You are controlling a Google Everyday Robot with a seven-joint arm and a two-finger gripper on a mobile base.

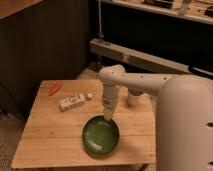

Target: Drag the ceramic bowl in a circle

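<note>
Hanging over the ceramic bowl (101,138), far-rim side, is the hand (108,117).

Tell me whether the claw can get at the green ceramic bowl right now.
Probably yes: the claw hangs right at the far rim of the ceramic bowl, and nothing stands between them.
</note>
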